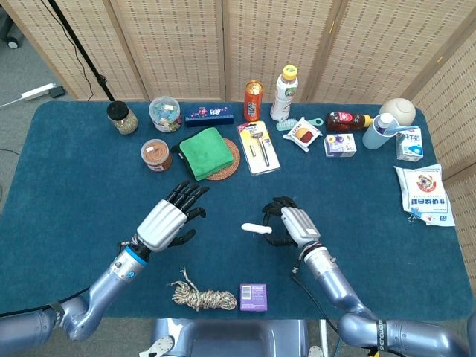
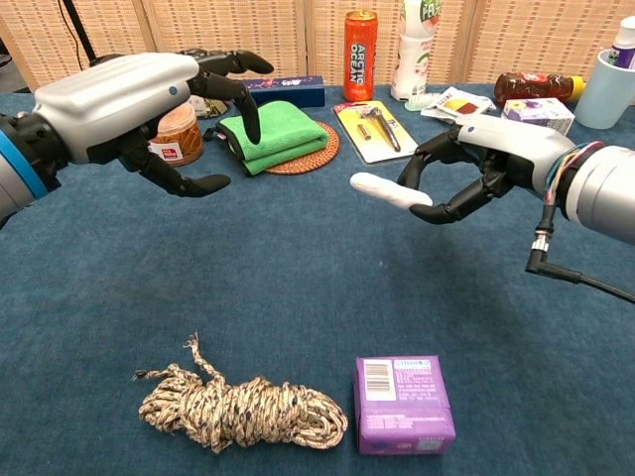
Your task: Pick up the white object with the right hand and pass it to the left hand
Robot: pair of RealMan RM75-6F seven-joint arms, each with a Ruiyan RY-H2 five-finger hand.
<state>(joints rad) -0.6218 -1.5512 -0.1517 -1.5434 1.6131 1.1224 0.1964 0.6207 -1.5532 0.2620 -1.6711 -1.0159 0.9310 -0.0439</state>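
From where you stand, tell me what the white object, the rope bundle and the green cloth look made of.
White object, held in the right hand: probably smooth plastic, going by its matte, even surface. Rope bundle: twisted fibre, likely cotton or jute, with frayed, mottled strands. Green cloth: soft folded fabric, likely microfibre, with a fuzzy nap.

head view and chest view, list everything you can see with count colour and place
white object: 1, white, held above mid table
rope bundle: 1, beige, near edge
purple box: 1, purple, beside rope
green cloth: 1, green, on round mat
razor pack: 1, yellow card, right of cloth
orange can: 1, orange, far centre
drink bottle: 1, white, yellow cap, beside can
dark box: 1, dark blue, far edge
jars: 3, far left
white bag: 1, white, right edge
table: 1, blue cover
left hand: 1, silver and black, empty, fingers spread
right hand: 1, silver and black, holds white object
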